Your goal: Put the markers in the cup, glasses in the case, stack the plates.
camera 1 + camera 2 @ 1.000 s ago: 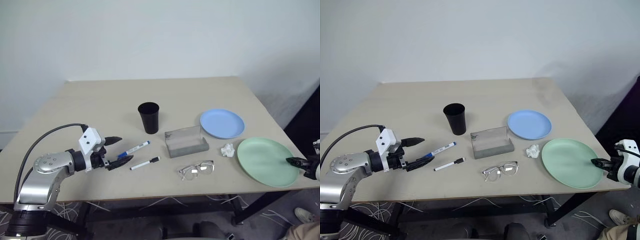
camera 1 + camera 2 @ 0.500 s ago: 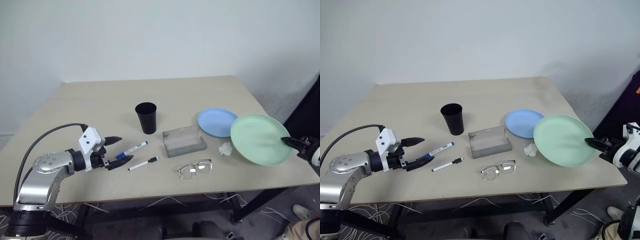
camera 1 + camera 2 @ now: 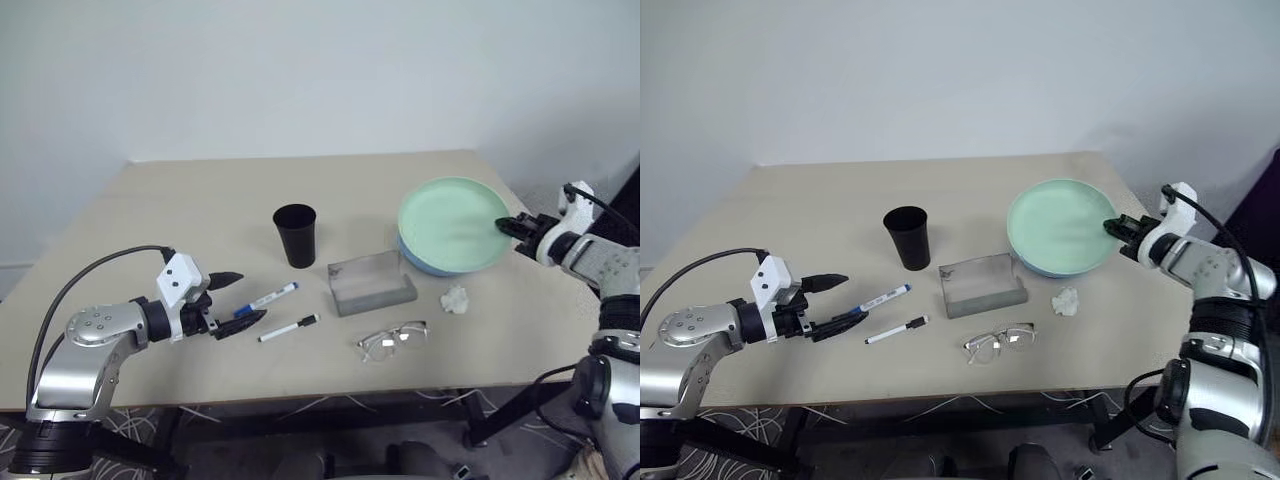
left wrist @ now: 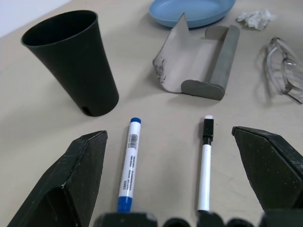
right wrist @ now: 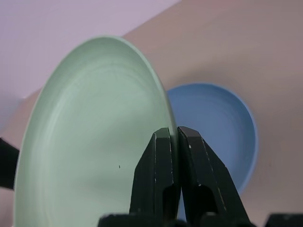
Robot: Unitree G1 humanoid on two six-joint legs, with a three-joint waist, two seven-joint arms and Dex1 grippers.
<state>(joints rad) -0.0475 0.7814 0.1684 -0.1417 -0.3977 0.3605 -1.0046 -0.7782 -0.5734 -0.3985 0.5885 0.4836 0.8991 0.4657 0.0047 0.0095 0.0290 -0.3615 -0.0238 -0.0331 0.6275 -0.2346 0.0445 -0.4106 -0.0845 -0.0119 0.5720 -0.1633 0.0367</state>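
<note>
My right gripper [image 3: 503,226] is shut on the right rim of the mint green plate [image 3: 450,222], holding it tilted in the air over the light blue plate [image 5: 218,123]. The blue plate lies on the table at the right. My left gripper [image 3: 250,298] stands open low over the table, its fingers to either side of the two markers. The blue-capped marker [image 4: 129,165] and the black-capped marker [image 4: 205,165] lie flat between the fingers. The black cup [image 3: 296,235] stands upright behind them. The grey case [image 3: 372,283] lies open mid-table, with the clear glasses [image 3: 393,338] in front of it.
A crumpled white tissue [image 3: 456,298] lies right of the case, in front of the blue plate. The beige table [image 3: 200,200] has bare room at the back and left. Its right edge runs close past my right arm.
My right gripper lifted the green plate off the table's right edge and carried it up and left until it hangs over the blue plate. The left arm has kept still.
</note>
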